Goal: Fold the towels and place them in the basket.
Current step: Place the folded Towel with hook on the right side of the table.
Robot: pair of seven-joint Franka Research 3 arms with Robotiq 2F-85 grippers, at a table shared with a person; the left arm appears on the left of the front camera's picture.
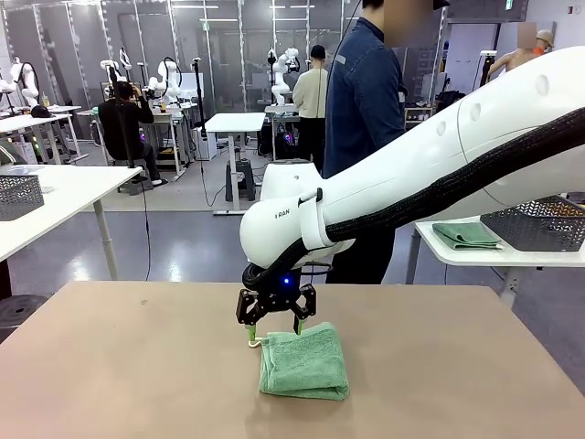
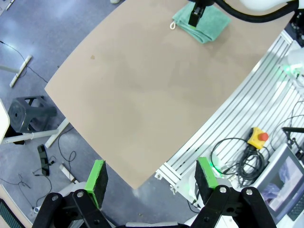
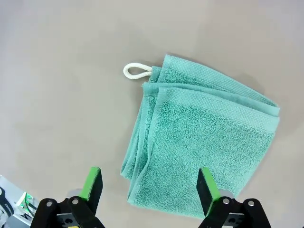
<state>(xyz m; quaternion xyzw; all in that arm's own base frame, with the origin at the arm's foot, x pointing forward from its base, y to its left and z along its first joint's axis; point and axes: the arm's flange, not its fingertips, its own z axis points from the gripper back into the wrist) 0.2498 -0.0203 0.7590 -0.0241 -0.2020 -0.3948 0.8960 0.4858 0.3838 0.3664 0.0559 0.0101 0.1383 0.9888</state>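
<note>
Bright, even overhead light, faint soft shadows, sharp focus; wrist views curve straight edges

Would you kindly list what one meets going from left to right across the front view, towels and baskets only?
dark mesh basket on the left white table, mint green towel on the brown table, folded green towel on the right side table, second mesh basket beside it.

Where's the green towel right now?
In the front view, the folded mint green towel lies on the table near its middle, just beneath the open right gripper.
</note>
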